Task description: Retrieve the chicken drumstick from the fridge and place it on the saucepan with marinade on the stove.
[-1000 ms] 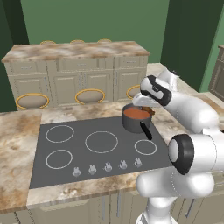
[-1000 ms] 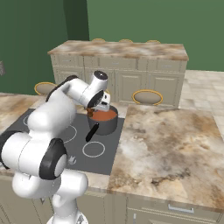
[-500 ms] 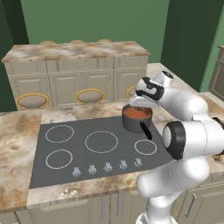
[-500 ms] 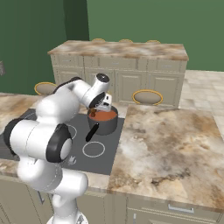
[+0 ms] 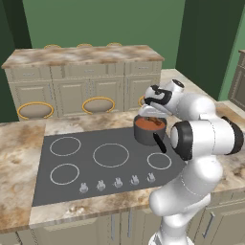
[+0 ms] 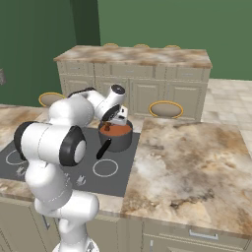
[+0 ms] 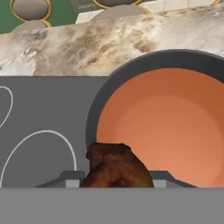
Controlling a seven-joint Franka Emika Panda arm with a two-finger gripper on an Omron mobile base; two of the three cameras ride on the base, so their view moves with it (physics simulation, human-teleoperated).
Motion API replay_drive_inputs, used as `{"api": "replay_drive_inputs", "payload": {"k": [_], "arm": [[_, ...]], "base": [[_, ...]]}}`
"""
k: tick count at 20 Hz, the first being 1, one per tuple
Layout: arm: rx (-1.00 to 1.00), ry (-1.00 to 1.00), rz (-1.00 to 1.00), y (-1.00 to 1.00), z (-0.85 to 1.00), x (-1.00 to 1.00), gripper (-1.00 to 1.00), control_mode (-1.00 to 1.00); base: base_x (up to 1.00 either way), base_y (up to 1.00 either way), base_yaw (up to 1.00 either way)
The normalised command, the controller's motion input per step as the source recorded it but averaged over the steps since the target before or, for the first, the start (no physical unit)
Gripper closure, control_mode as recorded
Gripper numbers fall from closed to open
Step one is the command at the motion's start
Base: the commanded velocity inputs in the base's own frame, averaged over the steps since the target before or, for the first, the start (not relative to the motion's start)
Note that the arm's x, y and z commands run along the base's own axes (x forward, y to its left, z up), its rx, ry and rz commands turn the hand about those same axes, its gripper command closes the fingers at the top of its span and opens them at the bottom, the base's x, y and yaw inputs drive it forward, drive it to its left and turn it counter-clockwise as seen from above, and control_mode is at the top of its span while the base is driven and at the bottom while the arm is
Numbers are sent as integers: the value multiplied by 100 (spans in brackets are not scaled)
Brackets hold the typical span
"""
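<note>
Drumstick held at the saucepan rim, release pending.

My end effector (image 7: 116,183), jaws part-closed, grips the brown-orange chicken drumstick (image 7: 116,168) above the near rim of the round dark grey saucepan (image 7: 94,118) on the flat dark grey stove (image 5: 72,158). The smooth orange-red marinade (image 7: 166,127) lies ahead and to the side.

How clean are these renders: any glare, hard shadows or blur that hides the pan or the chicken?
Left base view: flat, even light, no glare on the stove; the pan reads clearly. Right base view: the same soft light, only a faint shadow under the pan. Hand view: coarse and slightly soft; the chicken sits close at the bottom edge, cut off by the frame, its edges jagged against the smooth sauce.
</note>
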Motion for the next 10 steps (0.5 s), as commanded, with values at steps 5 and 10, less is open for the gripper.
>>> {"api": "replay_drive_inputs", "payload": {"k": [5,10], "arm": [[0,0,0,-5,-5,17,100,-100],[0,0,0,-5,-6,18,100,-100]], "base": [[0,0,0],[0,0,0]]}}
